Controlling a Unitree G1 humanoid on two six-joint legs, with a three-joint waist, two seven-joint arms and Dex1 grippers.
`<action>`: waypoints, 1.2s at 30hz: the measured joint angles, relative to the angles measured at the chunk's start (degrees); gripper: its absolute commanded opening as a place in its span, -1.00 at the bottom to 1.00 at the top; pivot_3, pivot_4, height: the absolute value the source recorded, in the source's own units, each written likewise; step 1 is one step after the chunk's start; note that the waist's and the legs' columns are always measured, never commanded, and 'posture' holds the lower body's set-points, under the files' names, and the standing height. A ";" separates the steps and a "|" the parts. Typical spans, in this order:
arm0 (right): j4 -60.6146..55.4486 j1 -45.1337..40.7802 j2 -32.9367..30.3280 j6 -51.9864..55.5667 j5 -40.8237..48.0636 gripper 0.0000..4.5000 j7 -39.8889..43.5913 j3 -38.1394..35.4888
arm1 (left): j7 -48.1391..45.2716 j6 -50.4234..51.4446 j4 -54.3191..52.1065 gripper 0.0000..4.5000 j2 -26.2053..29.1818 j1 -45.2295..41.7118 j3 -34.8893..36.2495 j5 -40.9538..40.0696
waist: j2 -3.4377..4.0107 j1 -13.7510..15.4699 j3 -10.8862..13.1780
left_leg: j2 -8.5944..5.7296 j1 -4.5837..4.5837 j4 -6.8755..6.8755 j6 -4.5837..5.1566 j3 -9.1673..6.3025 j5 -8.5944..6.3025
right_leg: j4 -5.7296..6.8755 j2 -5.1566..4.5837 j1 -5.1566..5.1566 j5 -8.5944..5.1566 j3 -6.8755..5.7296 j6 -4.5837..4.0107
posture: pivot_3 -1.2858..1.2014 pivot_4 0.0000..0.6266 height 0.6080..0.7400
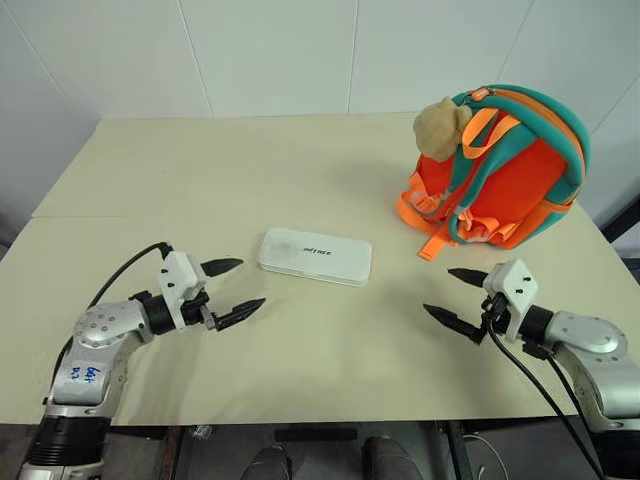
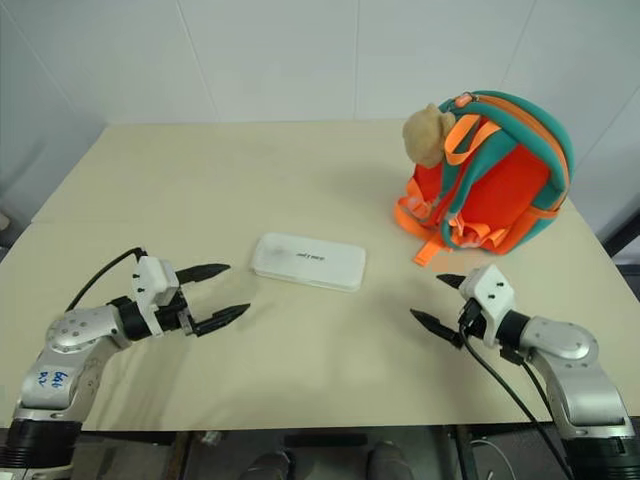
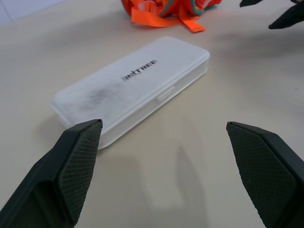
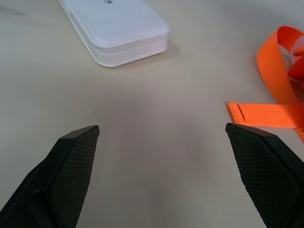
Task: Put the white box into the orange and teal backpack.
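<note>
White box (image 1: 315, 257) lies flat mid-counter (image 1: 200, 170), between the spread, empty left pincer (image 1: 232, 291) and right pincer (image 1: 456, 297), ready for grasping; orange and teal backpack (image 1: 510, 170) stands far right.

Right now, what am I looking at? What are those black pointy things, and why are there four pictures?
Those are a robot's two hands, called grippers. Each has two black fingers. The left gripper and the right gripper are both open and hold nothing. Two pictures come from cameras in the robot's head, looking down over its arms. The other two come from little cameras on its wrists, looking out between the fingers. On the tan table lies a flat white box, between the two grippers. Farther back, on the robot's right, stands an orange and teal backpack with a plush toy on it.
</note>
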 measured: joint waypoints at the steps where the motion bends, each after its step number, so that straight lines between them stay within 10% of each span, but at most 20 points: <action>1: 0.92 -1.82 0.07 -0.07 -0.09 1.00 -0.02 0.22 | 0.21 -0.10 -0.05 0.99 -0.14 -0.03 -0.29 0.15 | -0.01 -0.07 0.00 | 0.02 0.05 0.00 0.01 0.07 0.00 | 0.02 0.00 0.00 0.02 0.03 -0.02 | 0.03 -0.52 1.00; 11: 7.26 -10.61 1.97 -1.52 -1.42 0.92 1.80 4.82 | 3.52 -0.81 -2.04 1.00 -1.67 2.03 -0.57 0.93 | -0.02 0.29 0.01 | 0.01 -0.04 0.00 -0.02 0.08 0.04 | -0.05 0.01 -0.07 0.04 0.09 0.00 | 0.03 -0.52 1.00; 24: 38.54 -24.47 10.32 -22.92 -13.59 -0.95 -2.72 12.30 | 7.10 -7.49 10.28 -0.71 1.58 -1.59 6.59 5.19 | -0.03 0.28 0.02 | -0.01 0.00 0.00 -0.21 0.22 0.15 | 0.13 0.01 -0.21 0.06 0.22 0.01 | 0.03 -0.52 1.00; 26: 43.44 -27.58 11.91 -25.21 -14.66 -1.00 -5.15 12.09 | 9.77 -8.62 14.71 -0.97 0.32 -4.84 6.57 6.66 | -0.04 0.16 0.02 | -0.01 -0.02 0.00 -0.24 0.22 0.17 | 0.15 0.02 -0.26 0.06 0.23 0.01 | 0.03 -0.52 1.00; 36: 52.01 -33.11 19.49 -28.68 -17.72 -1.00 -10.06 12.81 | 25.64 -10.29 34.65 -0.99 -7.01 -17.96 0.94 17.79 | -0.07 -0.50 0.00 | -0.01 -0.12 -0.02 -0.41 0.40 0.26 | 0.41 0.02 -0.66 0.06 0.43 0.01 | 0.03 -0.52 1.00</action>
